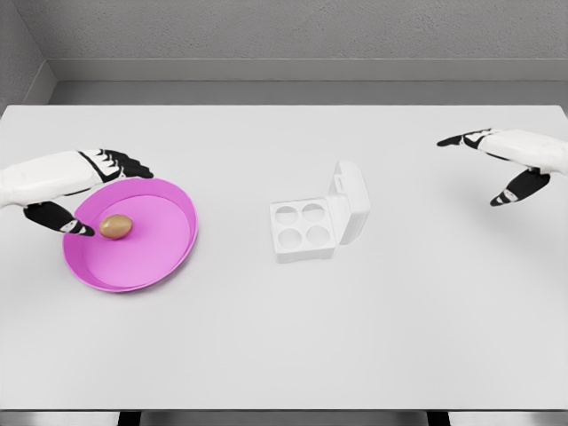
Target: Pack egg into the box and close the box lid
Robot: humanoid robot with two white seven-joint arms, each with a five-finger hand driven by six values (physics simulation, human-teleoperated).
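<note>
One brown egg [116,226] lies on its side in the pink bowl [169,257] at the table's [284,337] left, its long axis running left to right. One white box [303,231] sits near the table's middle with four empty cups, its lid [351,200] standing open on the right side. The left hand [67,191] hovers over the bowl's left rim, fingers spread and holding nothing, thumb tip just left of the egg. The right hand [515,160] hangs open at the far right, well apart from the box.
</note>
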